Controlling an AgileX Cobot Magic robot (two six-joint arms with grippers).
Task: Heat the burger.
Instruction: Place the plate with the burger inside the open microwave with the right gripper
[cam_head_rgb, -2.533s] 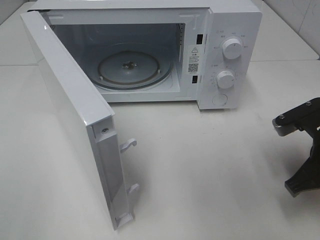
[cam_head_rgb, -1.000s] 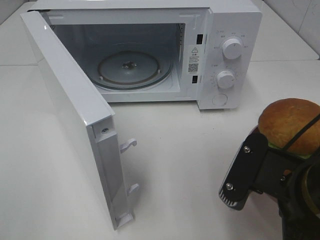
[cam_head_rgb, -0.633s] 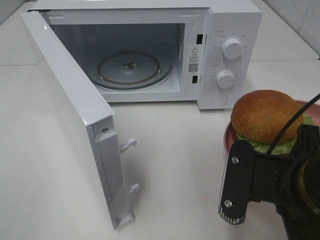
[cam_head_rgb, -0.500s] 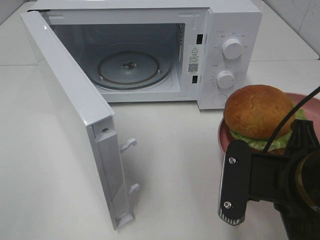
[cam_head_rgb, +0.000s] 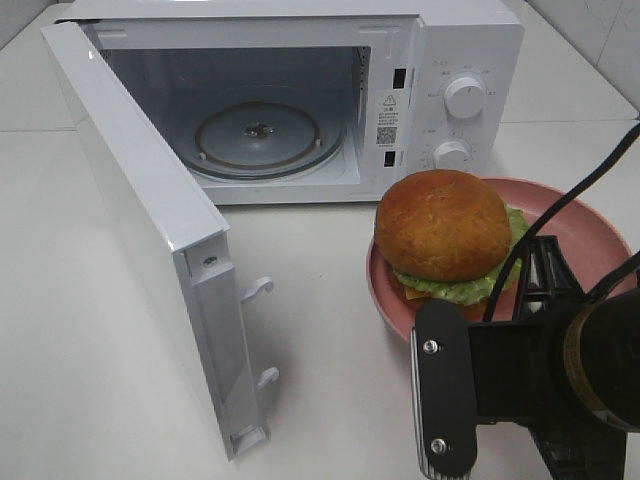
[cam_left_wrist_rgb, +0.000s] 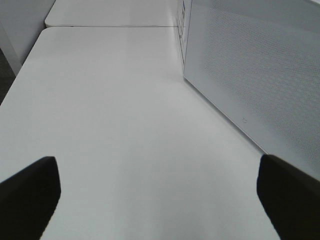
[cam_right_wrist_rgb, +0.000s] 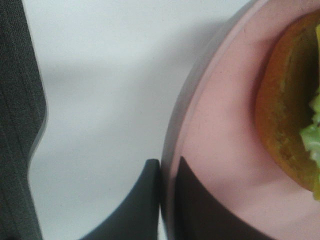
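Observation:
The burger (cam_head_rgb: 443, 225), with a golden-brown bun, lettuce and cheese, sits on a pink plate (cam_head_rgb: 590, 232) in front of the microwave's control panel. My right gripper (cam_head_rgb: 541, 268) is shut on the plate's near rim. In the right wrist view its two dark fingers (cam_right_wrist_rgb: 145, 200) pinch the plate's rim (cam_right_wrist_rgb: 172, 150), one above and one below, with the burger (cam_right_wrist_rgb: 285, 125) just beyond. My left gripper (cam_left_wrist_rgb: 160, 200) is open and empty over bare table, beside the microwave door (cam_left_wrist_rgb: 255, 75). It is out of the exterior view.
The white microwave (cam_head_rgb: 470, 40) stands at the back with its door (cam_head_rgb: 150, 230) swung wide toward the front left. Its glass turntable (cam_head_rgb: 262, 135) is bare. Two knobs (cam_head_rgb: 466, 97) are on the right panel. White table (cam_head_rgb: 330, 390) lies in front.
My right gripper came in from the lower right with the plate and burger. It has carried them left, to in front of the microwave's control panel. The left gripper is unchanged.

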